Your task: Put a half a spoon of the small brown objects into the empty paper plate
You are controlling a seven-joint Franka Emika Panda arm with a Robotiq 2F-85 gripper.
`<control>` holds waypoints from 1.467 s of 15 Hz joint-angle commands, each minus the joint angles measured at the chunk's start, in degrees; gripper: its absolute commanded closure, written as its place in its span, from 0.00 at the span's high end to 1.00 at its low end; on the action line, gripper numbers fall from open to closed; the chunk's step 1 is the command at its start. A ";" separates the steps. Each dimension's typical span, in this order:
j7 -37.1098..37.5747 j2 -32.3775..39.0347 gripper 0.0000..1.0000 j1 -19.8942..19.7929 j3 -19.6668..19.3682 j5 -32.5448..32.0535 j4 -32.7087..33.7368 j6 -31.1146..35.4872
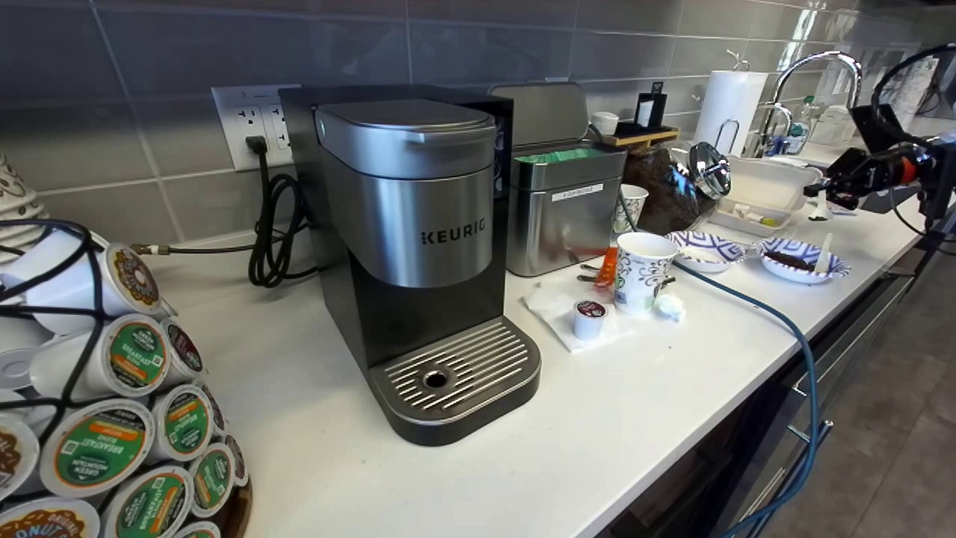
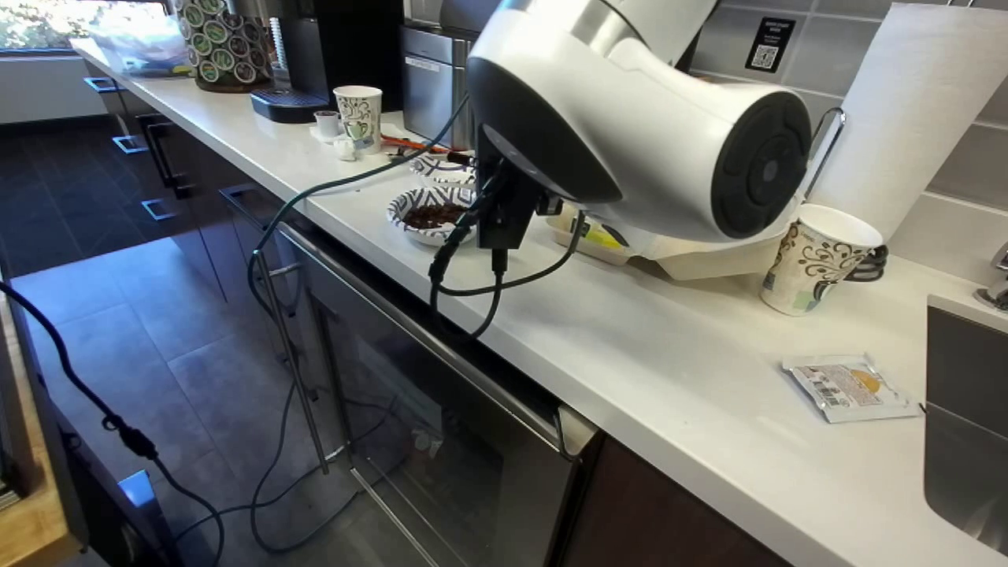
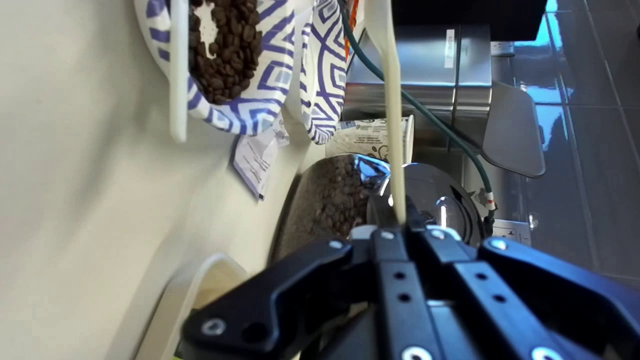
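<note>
My gripper is shut on the thin pale handle of a spoon, which runs up and out of the wrist view's top edge, so its far end is cut off there. In an exterior view the gripper hangs above the counter with a white tip below it, behind the bowls. The small brown objects, coffee beans, lie in a blue-and-white patterned paper bowl with another white utensil leaning in it. Beside it is the empty paper plate, same pattern. The arm hides my gripper in an exterior view.
A tilted-looking bean jar with a shiny lid stands behind the plate. A teal cable crosses the counter near both dishes. Also close are a patterned paper cup, a metal bin and a pale open container.
</note>
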 commanded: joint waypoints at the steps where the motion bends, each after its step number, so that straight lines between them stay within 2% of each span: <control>1: -0.97 -5.20 0.01 -0.16 0.25 2.29 -6.88 1.47; 8: -2.37 -13.34 0.01 1.86 -0.09 3.10 -18.28 4.44; 9: -0.83 -8.84 0.04 1.64 -1.21 2.87 -11.13 1.16; 15: -1.49 -11.48 0.04 2.74 -1.63 3.01 -15.25 1.82; 16: -1.73 -12.18 0.01 3.22 -1.95 3.53 -16.46 4.12; 22: -3.32 -14.98 0.01 5.23 -2.74 9.09 -21.12 11.86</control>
